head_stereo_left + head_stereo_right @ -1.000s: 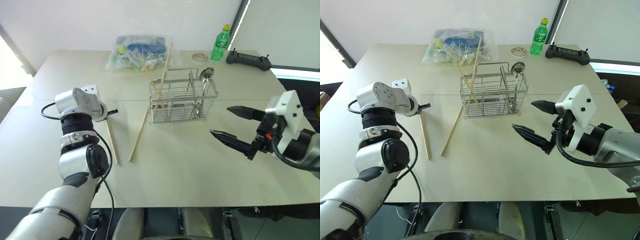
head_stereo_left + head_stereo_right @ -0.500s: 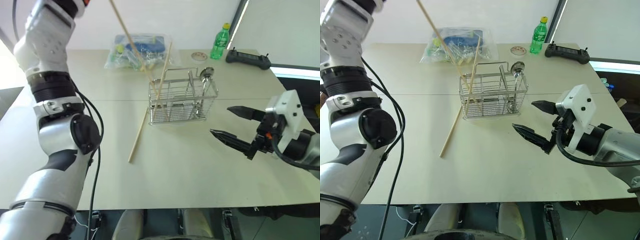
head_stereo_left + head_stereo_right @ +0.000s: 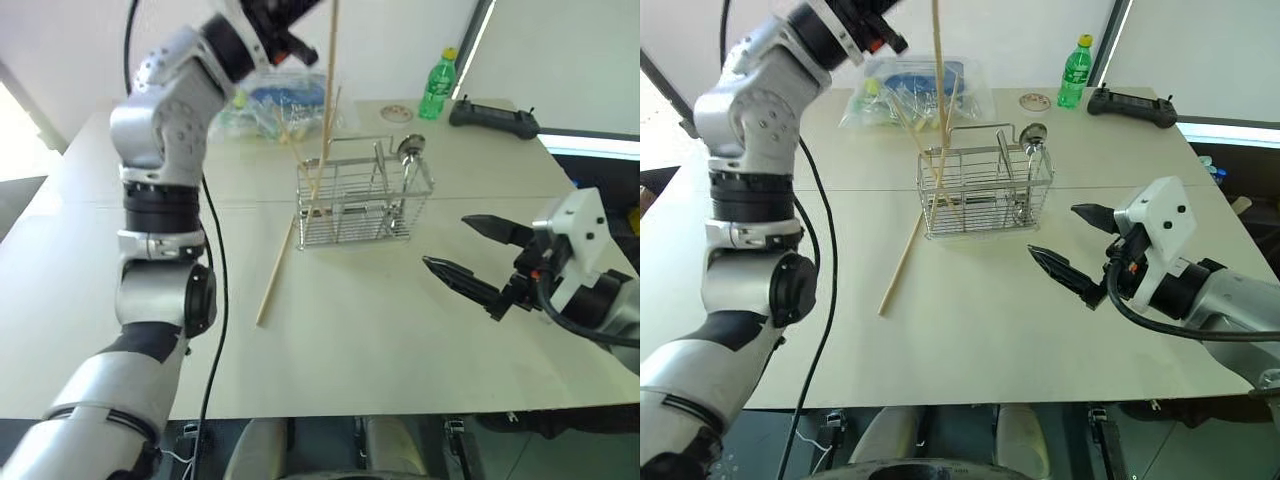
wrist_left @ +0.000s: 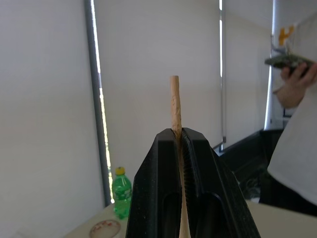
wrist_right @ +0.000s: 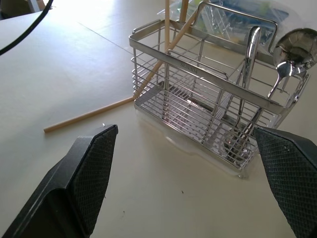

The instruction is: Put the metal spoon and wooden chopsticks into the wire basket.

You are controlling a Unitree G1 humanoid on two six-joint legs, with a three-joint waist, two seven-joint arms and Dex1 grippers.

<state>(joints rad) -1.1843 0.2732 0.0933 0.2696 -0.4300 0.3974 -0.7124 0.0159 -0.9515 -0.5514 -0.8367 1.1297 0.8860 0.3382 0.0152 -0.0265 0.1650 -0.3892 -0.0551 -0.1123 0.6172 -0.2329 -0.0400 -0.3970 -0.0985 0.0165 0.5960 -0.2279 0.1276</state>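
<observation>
Left wrist view: I see my left tool (image 4: 181, 136) clamped on one wooden chopstick (image 3: 331, 60), upright above the wire basket (image 3: 364, 196). Right tool (image 3: 478, 260) gapes empty beside it over the worktop (image 3: 380, 330).

Shiny wire basket (image 3: 364, 200) with metal spoon (image 3: 411, 150) upright inside, pale wooden chopsticks (image 3: 296, 232) leaning at its left end
</observation>
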